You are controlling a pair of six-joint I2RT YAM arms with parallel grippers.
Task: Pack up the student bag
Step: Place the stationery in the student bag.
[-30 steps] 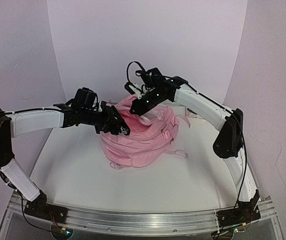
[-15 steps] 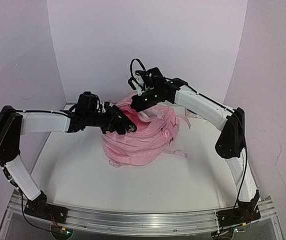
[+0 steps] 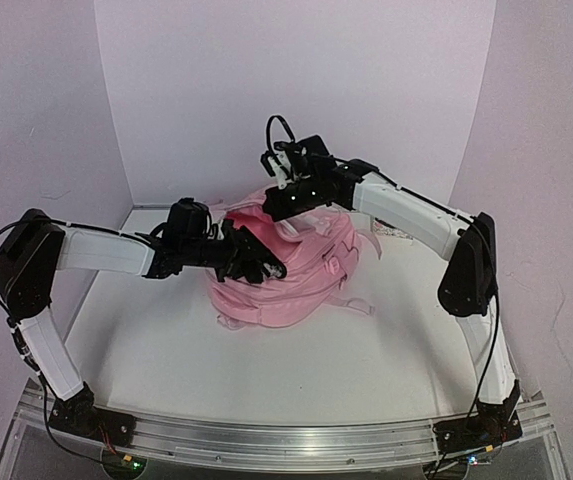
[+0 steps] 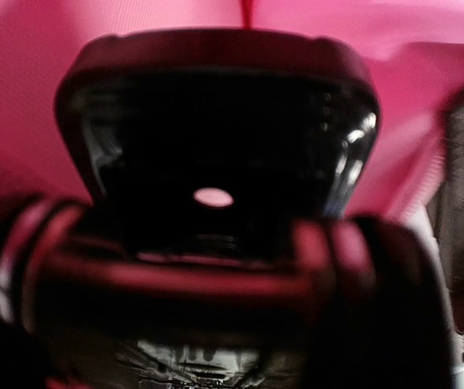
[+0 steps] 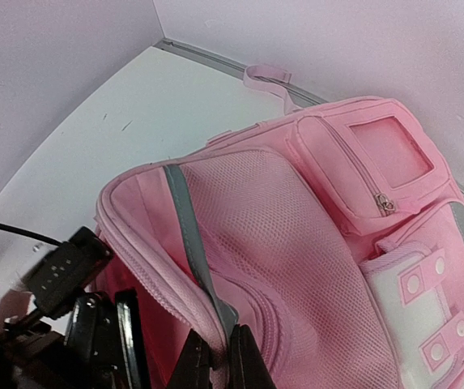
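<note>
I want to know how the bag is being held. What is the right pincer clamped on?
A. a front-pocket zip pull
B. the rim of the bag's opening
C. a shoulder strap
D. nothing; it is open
B: in the right wrist view the right pincer is shut on the rim of the student bag at its opening, by the grey strip.
</note>
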